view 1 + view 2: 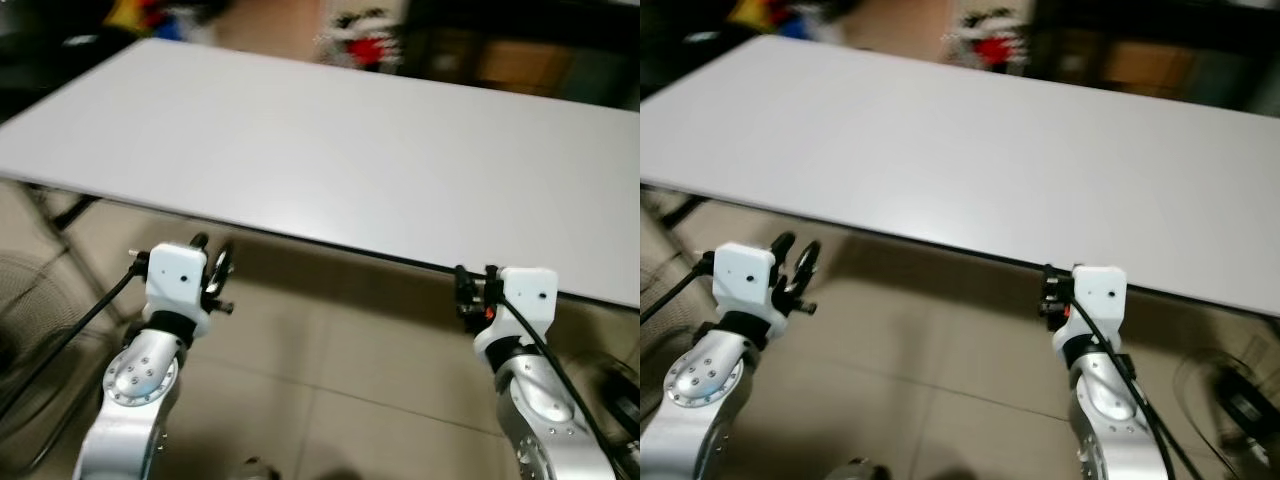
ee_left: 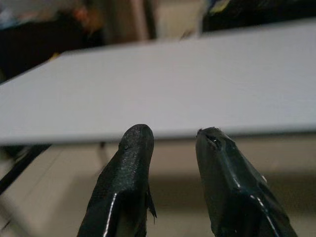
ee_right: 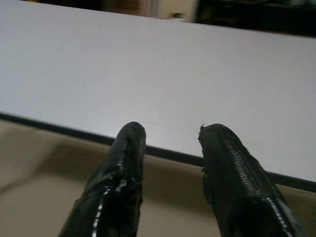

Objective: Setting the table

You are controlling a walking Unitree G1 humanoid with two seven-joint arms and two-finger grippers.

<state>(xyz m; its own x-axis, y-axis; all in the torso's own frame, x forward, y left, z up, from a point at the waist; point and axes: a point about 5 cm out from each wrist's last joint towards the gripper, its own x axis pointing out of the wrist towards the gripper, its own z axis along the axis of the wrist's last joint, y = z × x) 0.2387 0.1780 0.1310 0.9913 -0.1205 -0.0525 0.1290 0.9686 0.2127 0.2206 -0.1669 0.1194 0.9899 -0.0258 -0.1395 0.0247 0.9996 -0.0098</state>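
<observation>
White worktop (image 1: 330, 150) over a tiled floor (image 1: 330, 370), robot parked at its near edge.
Left gripper (image 1: 218, 272) at 8 o'clock, right gripper (image 1: 466, 292) at 4 o'clock, both just below the edge, jaws slightly apart, holding nothing.

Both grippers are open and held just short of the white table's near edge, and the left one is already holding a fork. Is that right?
Not quite. The left gripper holds nothing: the left wrist view shows its two black fingers apart with only the gap between them. The rest stands: the right gripper is open too, and both sit just short of the white table's near edge.
</observation>
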